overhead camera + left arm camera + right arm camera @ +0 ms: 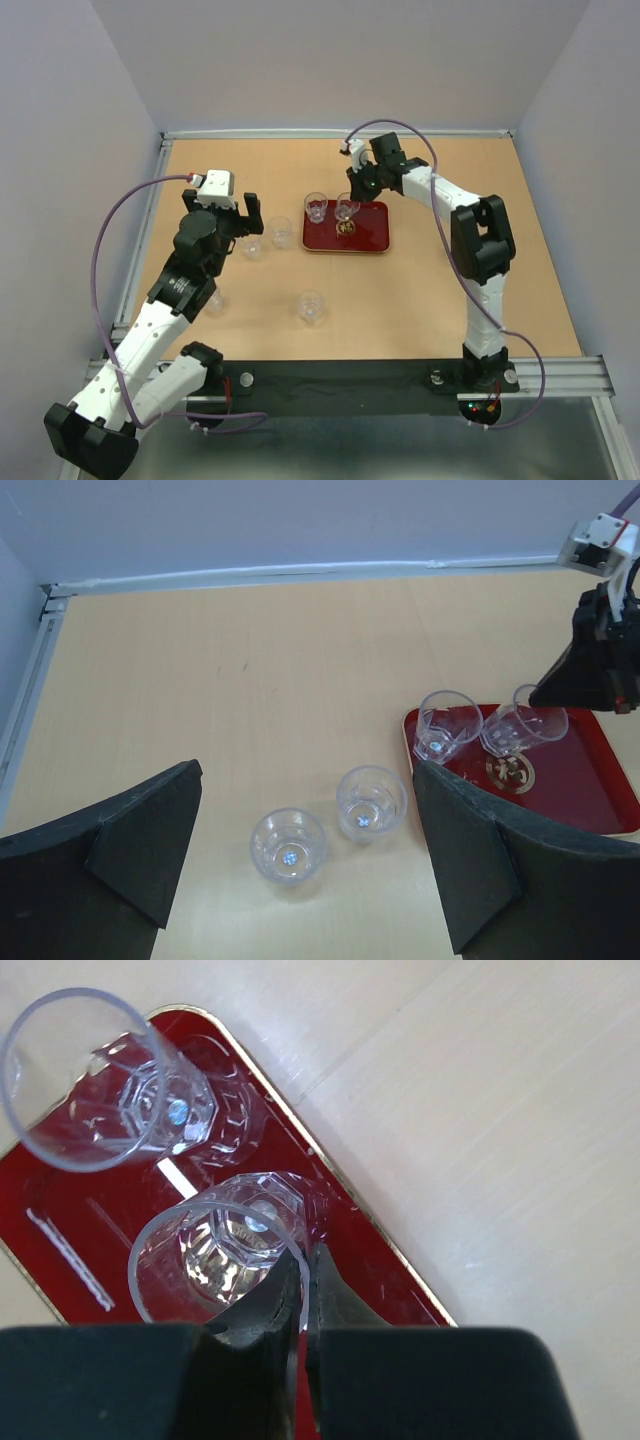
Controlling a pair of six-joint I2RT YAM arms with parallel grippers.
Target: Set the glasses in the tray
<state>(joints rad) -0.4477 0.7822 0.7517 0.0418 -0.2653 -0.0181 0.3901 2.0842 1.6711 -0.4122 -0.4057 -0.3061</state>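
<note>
The dark red tray (368, 235) lies at the middle back of the table. One glass (316, 208) stands on it at its far left. My right gripper (360, 186) is shut on the rim of a second glass (347, 208), tilted over the tray's far side; the right wrist view shows the fingers pinching the rim of this held glass (215, 1250) beside the other glass (100, 1080). My left gripper (238, 220) is open and empty above two glasses (288, 844) (371, 802) standing on the table left of the tray (585, 785).
Another glass (312, 305) stands alone on the table nearer the front. One more glass (212, 300) shows partly beside my left arm. A metal rail (150, 220) runs along the left edge, and walls close in the back and sides.
</note>
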